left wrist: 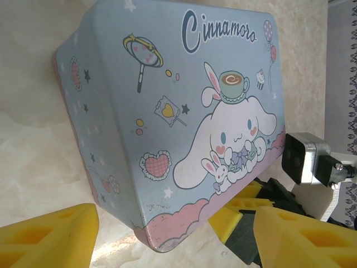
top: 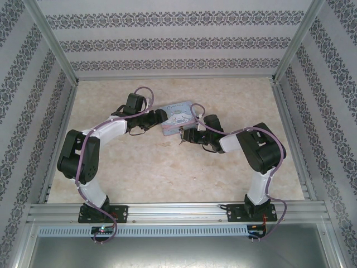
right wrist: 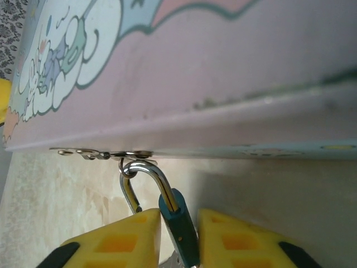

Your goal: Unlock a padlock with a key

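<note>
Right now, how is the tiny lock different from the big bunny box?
The padlock is tiny; the tin box is far bigger. The padlock is dark teal with a silver loop; the tin box is pale blue and pink with cartoons. The padlock is pinched between the right gripper's yellow fingers; the tin box rests on the table. Both are hooked together at the clasp.

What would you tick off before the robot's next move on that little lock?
1. Grip: right gripper pads flank the padlock body, apparently touching: ok.
2. Lock attached: shackle through the tin box hasp: ok.
3. Box steadied: left gripper open around a corner: not ok.
4. Where the key is: cannot tell.
5. Access to the keyhole: cannot tell, lock's bottom is cut off.
</note>
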